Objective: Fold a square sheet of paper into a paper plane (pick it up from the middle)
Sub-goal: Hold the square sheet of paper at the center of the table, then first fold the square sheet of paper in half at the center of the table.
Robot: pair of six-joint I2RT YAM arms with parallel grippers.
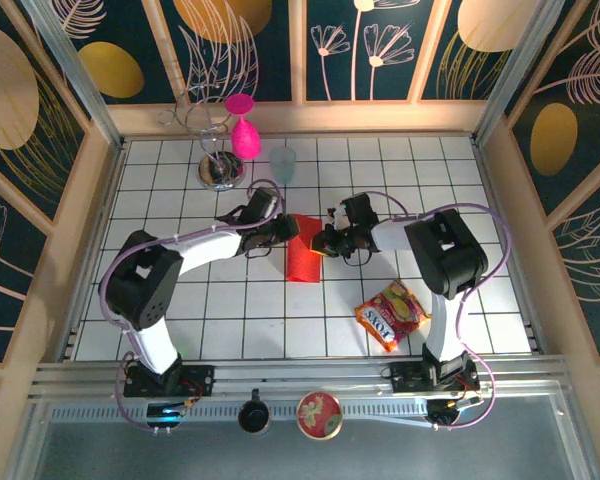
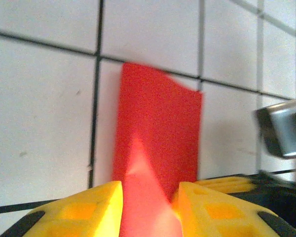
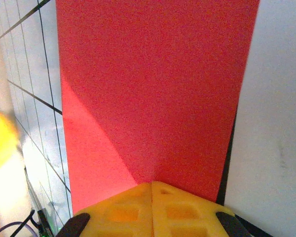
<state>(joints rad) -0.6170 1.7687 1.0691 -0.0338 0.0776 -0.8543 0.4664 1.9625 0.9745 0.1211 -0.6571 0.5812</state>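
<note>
The square sheet of paper, bright red, lies folded into a narrow upright strip on the white tiled table. My left gripper is at the strip's upper left corner. In the left wrist view its yellow jaws stand apart, and a raised ridge of the paper runs up between them. My right gripper is at the upper right edge. In the right wrist view its fingertips meet on the near edge of the paper, and a slanting crease starts there.
A pink goblet hangs on a wire stand at the back, with a pale blue cup beside it. A red-and-yellow snack packet lies at the front right. A round tin rests on the near rail.
</note>
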